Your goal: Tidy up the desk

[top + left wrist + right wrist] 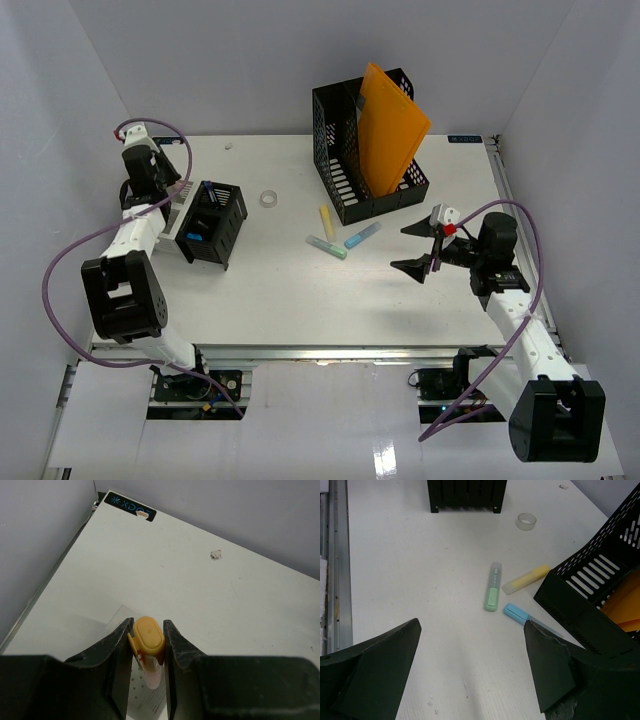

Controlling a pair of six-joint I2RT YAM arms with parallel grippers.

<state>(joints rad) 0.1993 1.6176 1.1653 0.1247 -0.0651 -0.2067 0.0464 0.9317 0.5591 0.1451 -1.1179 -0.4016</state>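
The white desk [280, 290] holds three loose highlighters near its middle: yellow [327, 222], green [326, 247] and blue [363, 236]. The right wrist view shows the same green [492, 587], yellow [526, 579] and blue [516, 613] highlighters lying just ahead of my right gripper [471, 626]. That gripper [425, 248] hovers open and empty to their right. My left gripper [148, 625] is shut on an orange-capped highlighter [148, 635], cap up. It sits at the far left [188, 198], beside a small black pen box [212, 222].
A black mesh file holder [365, 165] with an orange folder [392, 130] stands at the back centre. A clear tape roll [268, 198] lies between it and the pen box. White walls close in on three sides. A metal rail [335, 580] runs along the front edge.
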